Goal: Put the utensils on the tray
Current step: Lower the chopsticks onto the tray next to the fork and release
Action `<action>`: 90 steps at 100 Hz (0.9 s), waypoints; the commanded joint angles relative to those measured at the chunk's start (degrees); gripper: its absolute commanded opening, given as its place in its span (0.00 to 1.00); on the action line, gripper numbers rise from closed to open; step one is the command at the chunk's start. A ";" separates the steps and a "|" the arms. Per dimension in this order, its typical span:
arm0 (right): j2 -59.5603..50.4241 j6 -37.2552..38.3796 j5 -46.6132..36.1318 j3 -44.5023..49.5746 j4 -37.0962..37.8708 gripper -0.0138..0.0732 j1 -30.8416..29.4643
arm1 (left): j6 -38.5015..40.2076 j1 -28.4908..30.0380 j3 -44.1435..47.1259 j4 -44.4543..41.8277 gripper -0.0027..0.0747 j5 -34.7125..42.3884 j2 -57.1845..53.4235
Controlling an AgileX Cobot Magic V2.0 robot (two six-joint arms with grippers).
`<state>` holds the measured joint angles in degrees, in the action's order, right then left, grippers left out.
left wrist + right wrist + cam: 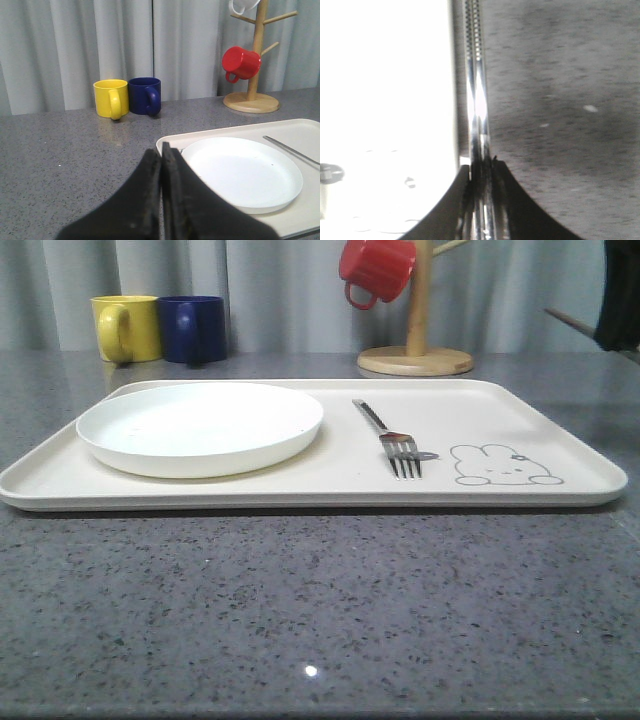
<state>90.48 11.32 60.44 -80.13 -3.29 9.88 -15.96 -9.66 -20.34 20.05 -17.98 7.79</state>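
- The right gripper (481, 200), a pair of black fingers, is clamping tight on a pair of flat, shiny metal chopsticks (476, 100); the two sticks are running side by side out from between the fingertips, with ridged tips at the far end.
- Holding them pressed together like this is keeping both sticks parallel, so they can probably go down as one piece.
- In the right wrist view the chopsticks are hanging over the boundary between a bright cream surface and the grey speckled stone tabletop (560, 100); that bright area is likely the tray, though glare is washing it out too much to be certain.
- The left gripper (161, 165) is sitting with its black fingers pressed flat together, holding nothing, hanging just beside the tray's near left corner, seemingly out of the way.
- The large cream rectangular tray with its low rim and grey rabbit drawing (560, 455) is lying flat on the tabletop.
- The round shallow white plate (200, 425) is occupying the tray's left half.
- The slim silver four-tined fork (390, 438) is lying right of the plate, tines toward the camera and just beside the rabbit.
- Bare tray space is remaining right of the fork, a sensible spot for the chopsticks.
- No spoon is visible on the tray, so the task is looking partly done.
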 commanded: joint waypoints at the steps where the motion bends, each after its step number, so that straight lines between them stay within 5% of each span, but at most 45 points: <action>1: -2.37 5.19 -3.06 -1.66 2.77 0.09 4.49 | 0.16 -0.39 -1.61 0.60 0.01 4.72 0.68; 33: 2.47 19.20 -9.60 -1.66 10.35 0.09 17.75 | 0.16 -0.39 -1.61 0.60 0.01 4.72 0.68; 77: 8.95 20.73 -10.67 -1.66 10.09 0.10 18.59 | 0.16 -0.39 -1.61 0.60 0.01 4.72 0.68; 90: 9.07 20.73 -10.56 -1.66 9.85 0.18 18.59 | 0.16 -0.39 -1.61 0.60 0.01 4.72 0.68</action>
<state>102.02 31.79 51.31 -80.13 5.71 28.53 -15.96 -9.66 -20.34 20.05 -17.98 7.79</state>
